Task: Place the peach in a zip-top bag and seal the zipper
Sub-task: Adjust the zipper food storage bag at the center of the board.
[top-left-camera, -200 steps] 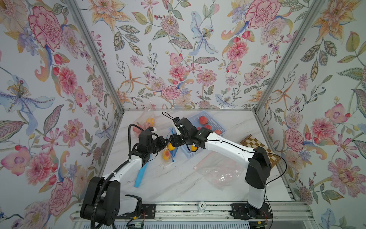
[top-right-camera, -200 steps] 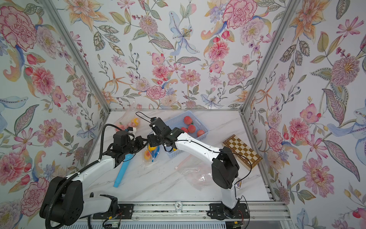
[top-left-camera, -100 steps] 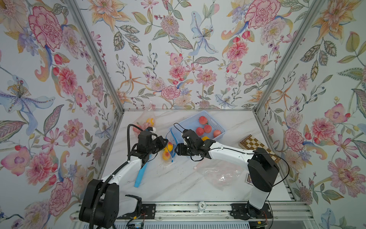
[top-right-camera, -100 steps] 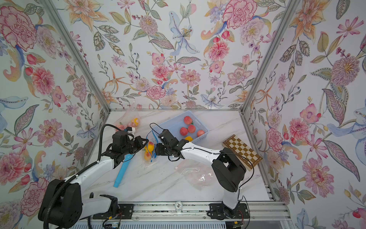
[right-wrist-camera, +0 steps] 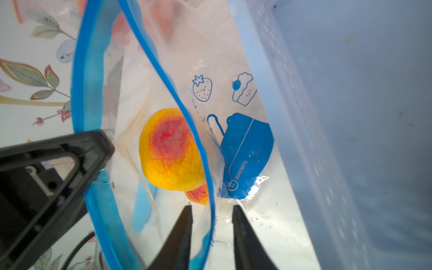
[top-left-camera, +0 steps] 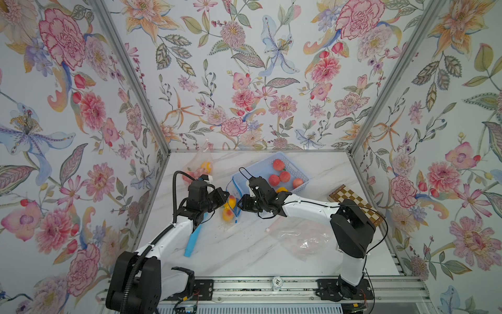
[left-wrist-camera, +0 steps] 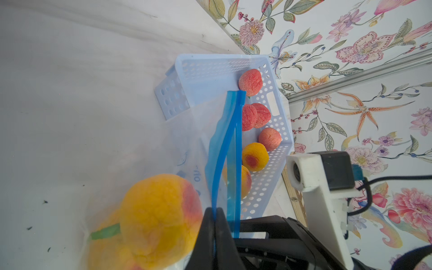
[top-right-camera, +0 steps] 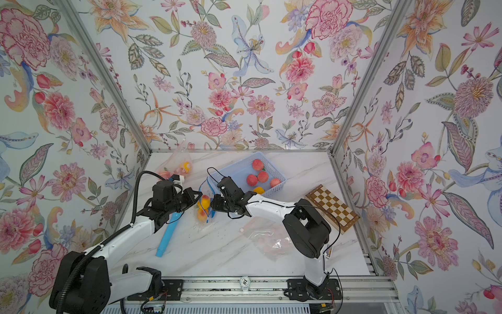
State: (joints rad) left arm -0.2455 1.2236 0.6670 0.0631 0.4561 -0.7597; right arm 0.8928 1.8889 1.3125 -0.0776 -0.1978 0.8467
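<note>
Mid-frame, left gripper [top-left-camera: 227,196] is pinching a clear plastic zip-top bag's [right-wrist-camera: 224,93] blue rim, round yellow-orange peach [right-wrist-camera: 170,149] inside; right gripper [right-wrist-camera: 211,208], slightly spread, is straddling the opposite rim.

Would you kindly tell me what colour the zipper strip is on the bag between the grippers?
The zipper strip is blue, seen best in the right wrist view.

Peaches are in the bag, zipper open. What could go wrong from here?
1. The right hand straddles one lip of the zipper with its jaws apart; it may close on film alone and slip off.
2. The left hand is shut on the zipper's end while the mouth gapes wide, so the tracks may mate only partly.
3. The upper peach lies right behind that lip and could get pinched in the seal.
</note>
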